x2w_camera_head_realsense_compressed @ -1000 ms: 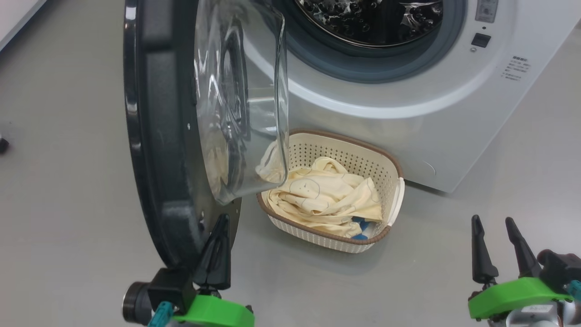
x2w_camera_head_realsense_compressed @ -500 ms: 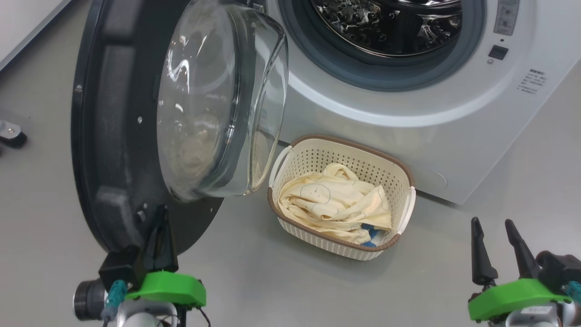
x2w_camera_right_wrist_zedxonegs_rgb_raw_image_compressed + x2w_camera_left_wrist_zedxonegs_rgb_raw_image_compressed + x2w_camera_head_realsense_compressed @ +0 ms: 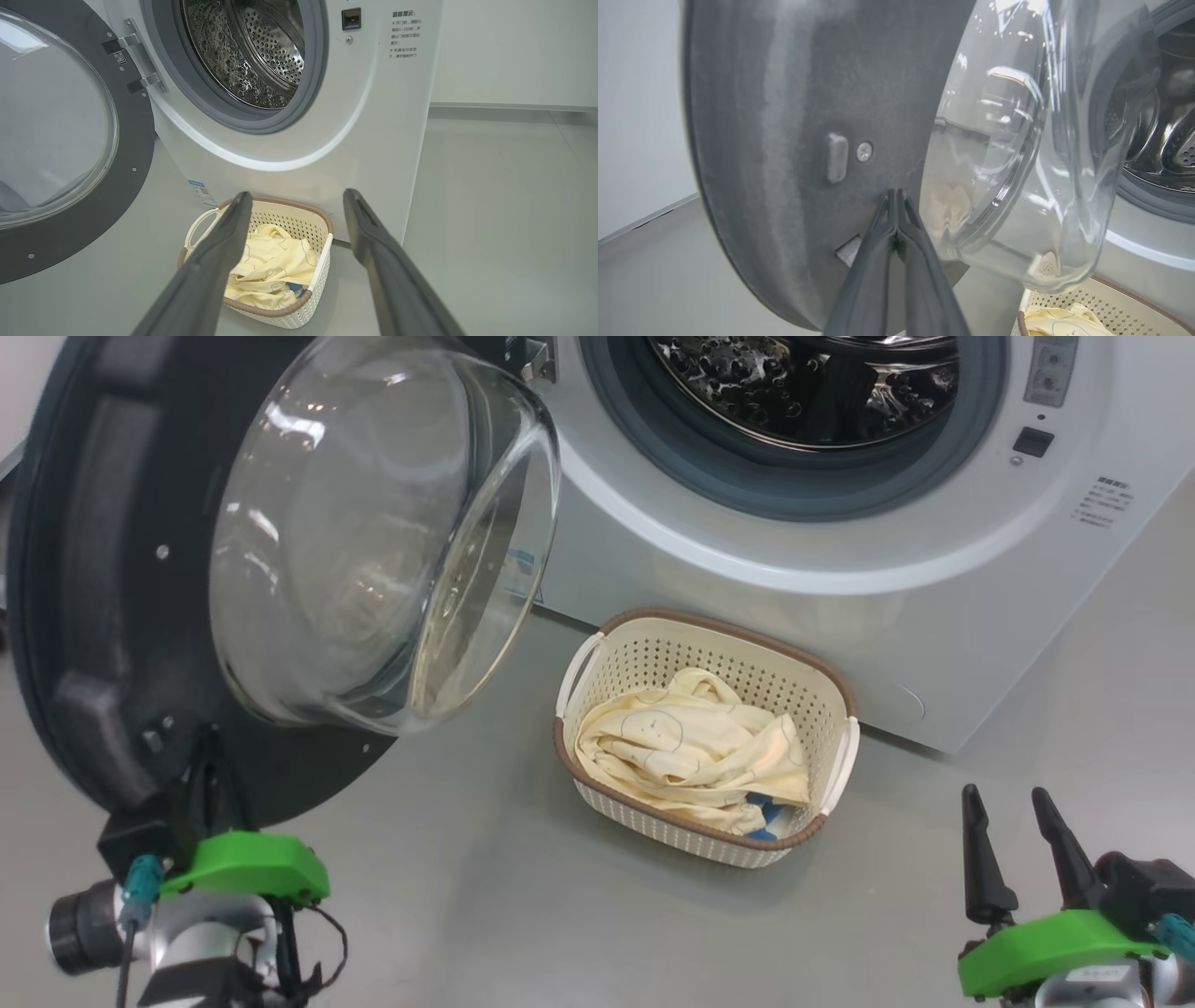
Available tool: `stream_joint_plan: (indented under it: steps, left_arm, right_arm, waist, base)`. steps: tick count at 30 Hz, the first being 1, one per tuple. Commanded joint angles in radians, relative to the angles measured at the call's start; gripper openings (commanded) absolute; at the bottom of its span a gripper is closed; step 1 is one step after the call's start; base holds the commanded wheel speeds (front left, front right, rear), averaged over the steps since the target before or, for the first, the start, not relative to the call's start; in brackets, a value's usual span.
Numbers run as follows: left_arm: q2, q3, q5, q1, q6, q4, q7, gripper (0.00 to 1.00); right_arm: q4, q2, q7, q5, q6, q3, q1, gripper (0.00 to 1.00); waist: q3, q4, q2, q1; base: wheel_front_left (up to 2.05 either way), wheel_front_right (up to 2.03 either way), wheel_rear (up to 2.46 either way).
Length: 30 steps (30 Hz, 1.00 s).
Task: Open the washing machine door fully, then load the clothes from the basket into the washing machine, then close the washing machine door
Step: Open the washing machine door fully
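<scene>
One washer (image 3: 840, 551) stands on the grey floor (image 3: 485, 896), white, with its one round mouth uncovered. Inside are a steel drum (image 3: 803, 383) and a ring of grey seal (image 3: 653, 457).

Its one door (image 3: 84, 616) is swung wide to the robot's left and shows its dark inner face. It hangs on two metal hinges (image 3: 135, 63) at the left of the mouth. One clear glass bowl (image 3: 373, 541) bulges from the door's middle toward the camera.

One basket (image 3: 709, 653) sits on the floor just in front of the washer, below the mouth and to the right of the door. It is cream, perforated and brown-rimmed, with two white handles (image 3: 574, 672), one at each end. The clothes (image 3: 686, 747) lie in it as one crumpled pale-yellow heap with thin dark lines. A little blue shows at the near end.

There are two grippers. The left gripper (image 3: 895, 196) is low at the door's bottom edge. Its two fingers are pressed flat together with nothing between them, and their tips are set on the door's inner face. The tips are just below one screw (image 3: 864, 151) and one small grey stud (image 3: 836, 157).

The right gripper (image 3: 1005, 798) hangs over bare floor, well apart from the basket. Its two fingers are spread wide and empty, and in its wrist view they frame the basket.

One small blue sticker (image 3: 202, 190) is on the washer's front, just behind the basket.
</scene>
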Motion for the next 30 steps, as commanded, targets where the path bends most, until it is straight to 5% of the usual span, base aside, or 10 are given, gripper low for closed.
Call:
stream_joint_plan:
  steps: [1,17,30]
  left_arm:
    - [0.042,0.069,0.008,-0.065,0.006,-0.016,-0.007,0.0]
    - [0.062,0.326,0.059,-0.188,-0.006,0.119,-0.007,0.0]
    - [0.057,0.446,0.118,-0.236,-0.033,0.143,-0.007,0.0]
  right_arm:
    - [-0.026,-0.02,-0.01,-0.007,0.002,0.025,-0.025,1.0]
    - [-0.027,-0.059,-0.01,-0.012,0.002,0.033,-0.044,1.0]
    - [-0.03,-0.071,-0.01,-0.014,0.002,0.033,-0.062,1.0]
  waist:
    - [0.005,-0.004,-0.0001,0.0]
    - [0.072,-0.061,-0.0001,0.0]
    - [0.111,-0.094,-0.0001,0.0]
  base:
    - [0.0,0.0,0.0]
    - [0.0,0.0,0.0]
    - [0.0,0.0,0.0]
